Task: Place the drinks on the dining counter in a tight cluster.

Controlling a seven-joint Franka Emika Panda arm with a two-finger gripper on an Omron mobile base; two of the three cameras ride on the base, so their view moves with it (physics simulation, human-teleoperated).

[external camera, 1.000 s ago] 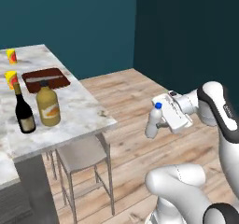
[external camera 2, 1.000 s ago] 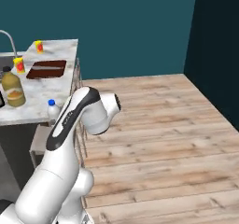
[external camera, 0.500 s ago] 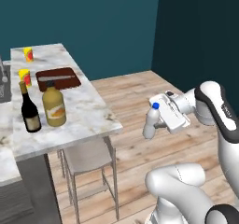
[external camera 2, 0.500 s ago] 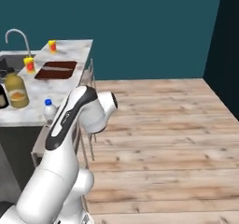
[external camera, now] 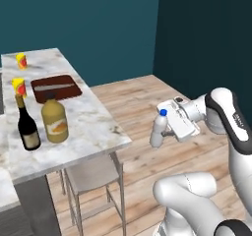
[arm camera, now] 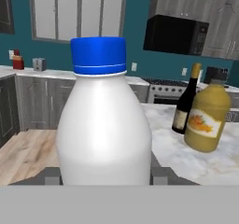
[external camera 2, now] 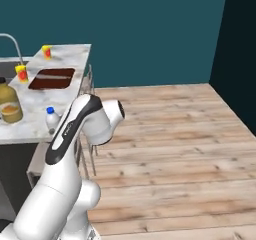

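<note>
Marble dining counter (external camera: 93, 124) at left already carries the wine bottle (external camera: 27, 127) and, just beside it, the amber bottle (external camera: 54, 121). To the right, well clear of the counter edge and over the wood floor, my gripper (external camera: 165, 132) grasps the water bottle (external camera: 158, 129) upright. Transport step, I judge. Next: carry it left, set it down close against the pair.

The marble worktop (external camera: 93, 117) fills the left side of the left base view. On it: wine bottle (external camera: 27, 126) just beside the amber bottle (external camera: 54, 120), a dark brown tray (external camera: 55, 87) behind them, two yellow cups (external camera: 19, 86) further back.
</note>
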